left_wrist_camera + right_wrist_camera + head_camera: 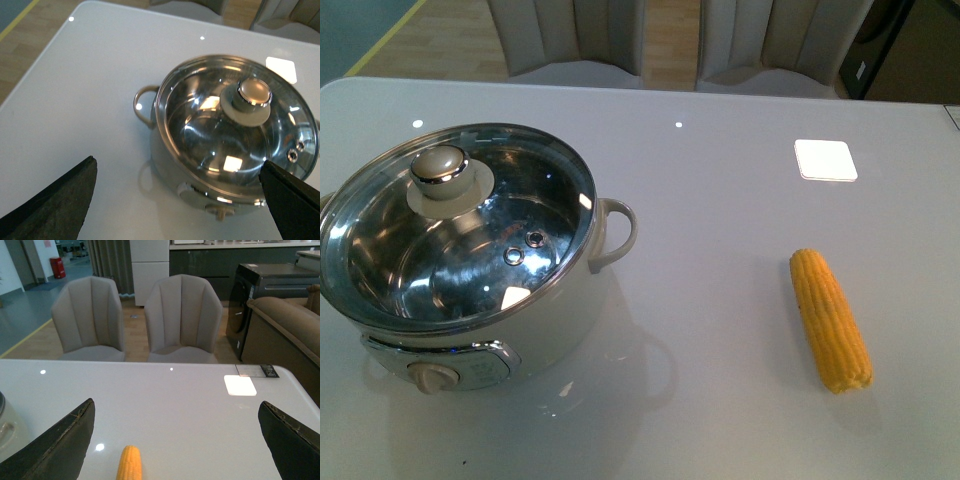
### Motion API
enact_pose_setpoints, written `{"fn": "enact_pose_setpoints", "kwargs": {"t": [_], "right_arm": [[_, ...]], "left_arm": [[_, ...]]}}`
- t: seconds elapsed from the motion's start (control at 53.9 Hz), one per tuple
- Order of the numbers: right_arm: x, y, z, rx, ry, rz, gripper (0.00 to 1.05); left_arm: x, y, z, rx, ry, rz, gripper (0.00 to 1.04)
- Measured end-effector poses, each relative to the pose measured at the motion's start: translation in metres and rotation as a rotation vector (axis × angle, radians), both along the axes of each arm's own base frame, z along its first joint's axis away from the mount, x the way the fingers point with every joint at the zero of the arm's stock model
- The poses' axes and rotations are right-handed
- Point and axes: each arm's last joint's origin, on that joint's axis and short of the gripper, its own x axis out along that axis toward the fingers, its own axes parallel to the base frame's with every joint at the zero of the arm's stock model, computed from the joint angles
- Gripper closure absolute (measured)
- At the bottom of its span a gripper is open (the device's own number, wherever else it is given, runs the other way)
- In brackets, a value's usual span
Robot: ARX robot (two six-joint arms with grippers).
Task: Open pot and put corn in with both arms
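A cream-white electric pot is seen on the white bench, close to the left edge and toward the near-left corner. It is covered by its glass lid, which is seated flat on the steel rim, with the cream knob upright on top of it. The shiny steel interior can be made out through the glass. A looped side handle is turned toward the middle of the bench, and the control dial is faced toward the near edge.

A husked yellow corn cob is laid flat on the bench toward the right edge, well apart from the pot. Its tapered tip is pointed toward the far edge and its blunt end toward the near edge.

The left end effector is held on the near side of the pot, its two black fingers spread wide and touching neither the lid nor the handles. The right end effector is likewise held open above the bench, its fingers wide apart, with the tip of the cob visible beneath and untouched.

A bright square patch of light is reflected toward the far-right corner. Two grey upholstered chairs are set just beyond the far edge.
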Motion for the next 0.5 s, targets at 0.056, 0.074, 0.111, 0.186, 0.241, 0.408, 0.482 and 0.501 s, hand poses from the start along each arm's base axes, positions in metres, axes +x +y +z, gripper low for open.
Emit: {"fn": "enact_pose_setpoints", "kwargs": {"t": [0.056,0.074,0.111,0.186,0.241,0.408,0.482,0.501], "right_arm": [[0.000,0.000,0.000,0.000,0.000,0.000,0.09],[0.000,0.000,0.000,0.000,0.000,0.000,0.09],[0.000,0.000,0.000,0.000,0.000,0.000,0.09],[0.000,0.000,0.000,0.000,0.000,0.000,0.09],[0.000,0.000,0.000,0.000,0.000,0.000,0.09],[0.000,0.000,0.000,0.000,0.000,0.000,0.09],[0.000,0.000,0.000,0.000,0.000,0.000,0.09],[0.000,0.000,0.000,0.000,0.000,0.000,0.09]], "left_arm": [[0.013,-0.001,0.006,0.021,-0.027,-0.026,0.07],[0.019,-0.002,0.008,0.033,-0.041,-0.040,0.07],[0.028,-0.004,0.011,0.048,-0.057,-0.057,0.07],[0.049,-0.010,0.014,0.065,-0.093,-0.095,0.07],[0.065,-0.014,0.014,0.078,-0.112,-0.112,0.07],[0.121,-0.042,-0.007,0.132,-0.164,-0.181,0.07],[0.143,-0.053,-0.024,0.139,-0.151,-0.202,0.07],[0.147,-0.055,-0.028,0.140,-0.146,-0.206,0.07]]}}
